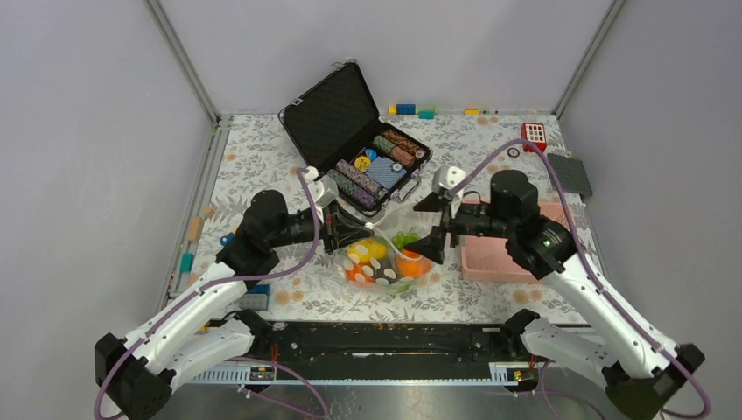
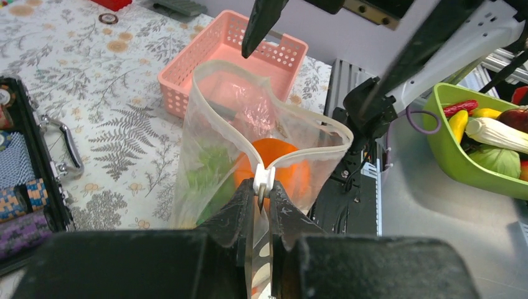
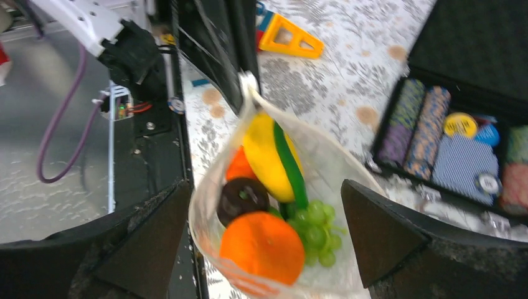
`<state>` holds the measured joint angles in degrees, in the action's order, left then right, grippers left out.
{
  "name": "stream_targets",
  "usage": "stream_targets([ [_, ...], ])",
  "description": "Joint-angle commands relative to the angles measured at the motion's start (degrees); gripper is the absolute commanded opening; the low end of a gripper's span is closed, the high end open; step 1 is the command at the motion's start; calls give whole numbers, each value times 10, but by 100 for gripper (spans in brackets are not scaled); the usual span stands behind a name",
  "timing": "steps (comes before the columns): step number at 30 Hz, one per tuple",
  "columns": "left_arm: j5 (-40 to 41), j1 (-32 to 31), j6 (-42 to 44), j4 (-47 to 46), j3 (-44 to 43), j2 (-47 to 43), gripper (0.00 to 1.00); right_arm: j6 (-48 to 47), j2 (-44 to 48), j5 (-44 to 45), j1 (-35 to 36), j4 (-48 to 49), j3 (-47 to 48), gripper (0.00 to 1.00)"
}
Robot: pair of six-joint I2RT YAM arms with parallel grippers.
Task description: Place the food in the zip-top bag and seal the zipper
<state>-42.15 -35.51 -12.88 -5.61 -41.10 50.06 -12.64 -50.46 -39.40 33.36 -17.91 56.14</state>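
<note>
the zip-top bag (image 3: 339,165) stands open on the floral table (image 1: 262,157), holding pumpkin (image 3: 264,246), a plump yellow item, grapes (image 3: 314,227) (plus a dark fruit (image 3: 243,196)). the left gripper (image 2: 263,199) pinches its zipper (image 2: 311,121); the right gripper (image 1: 430,226) gapes wide nearby, with the pink basket (image 1: 499,258) just beside.

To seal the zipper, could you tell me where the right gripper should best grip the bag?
Probably the zipper rim's far end, opposite the slider end the left gripper pinches. The bag stands mouth-up and gaping, so the open right gripper should come in from the side, jaws across that strip.
</note>
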Motion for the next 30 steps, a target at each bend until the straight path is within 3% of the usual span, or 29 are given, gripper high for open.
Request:
stream_targets([
  [1, 58, -11, 36, 51, -42, -3, 0, -9, -50, 31, 63, -1, 77, 99],
  [15, 69, -34, 47, 76, -52, -21, 0, -147, -166, 60, 157, -20, 158, 100],
  [24, 67, -36, 45, 80, -47, -44, 0, -223, -217, 32, 158, -141, 187, 95],
  [30, 57, -40, 59, 80, -38, -52, 0, -260, -217, 73, 159, -205, 198, 77],
])
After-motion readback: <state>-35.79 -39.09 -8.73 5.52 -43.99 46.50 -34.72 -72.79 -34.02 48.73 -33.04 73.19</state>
